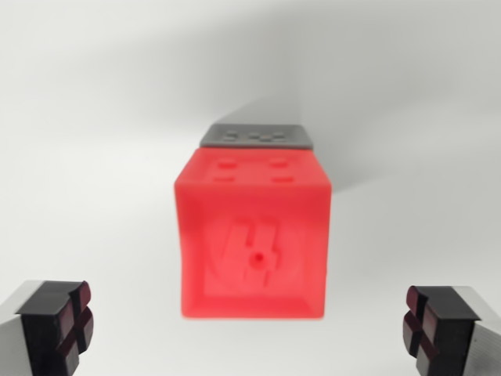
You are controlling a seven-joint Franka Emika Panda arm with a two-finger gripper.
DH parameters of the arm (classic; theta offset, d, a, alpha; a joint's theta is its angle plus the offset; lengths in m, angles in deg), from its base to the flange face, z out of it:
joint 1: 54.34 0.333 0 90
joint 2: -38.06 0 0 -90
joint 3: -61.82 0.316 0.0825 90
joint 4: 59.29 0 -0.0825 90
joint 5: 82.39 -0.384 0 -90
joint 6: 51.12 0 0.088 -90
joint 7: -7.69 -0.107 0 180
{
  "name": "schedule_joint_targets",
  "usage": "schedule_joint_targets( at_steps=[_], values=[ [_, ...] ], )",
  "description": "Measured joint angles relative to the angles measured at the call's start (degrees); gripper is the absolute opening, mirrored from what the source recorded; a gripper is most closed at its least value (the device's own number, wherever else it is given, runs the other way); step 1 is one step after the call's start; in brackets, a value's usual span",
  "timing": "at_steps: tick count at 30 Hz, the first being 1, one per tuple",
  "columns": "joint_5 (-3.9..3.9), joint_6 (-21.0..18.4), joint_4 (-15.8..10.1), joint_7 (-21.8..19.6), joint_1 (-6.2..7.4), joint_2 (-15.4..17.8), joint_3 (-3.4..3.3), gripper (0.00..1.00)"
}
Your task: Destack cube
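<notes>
A red cube fills the middle of the wrist view, its embossed top face turned toward the camera. Beneath and behind it peeks the edge of a grey cube, so the red one appears stacked on the grey one. My gripper is open, with the two dark, red-marked fingertips at the bottom corners of the picture, wide apart on either side of the red cube. Nothing is between the fingers; they do not touch the cube.
A plain white surface lies all around the stack, with a soft grey shadow running off toward the upper right.
</notes>
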Motion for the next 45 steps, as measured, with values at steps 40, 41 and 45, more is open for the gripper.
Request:
schedule_joint_targets(
  at_steps=[40,41,45],
  values=[
    [0.00,6.53,0.44,0.00,0.01,-7.01,-0.01,0.00],
    [0.00,6.54,0.44,0.00,0.01,-7.01,-0.01,0.00],
    [0.00,6.54,0.45,0.00,0.01,-7.01,-0.01,0.00]
  ],
)
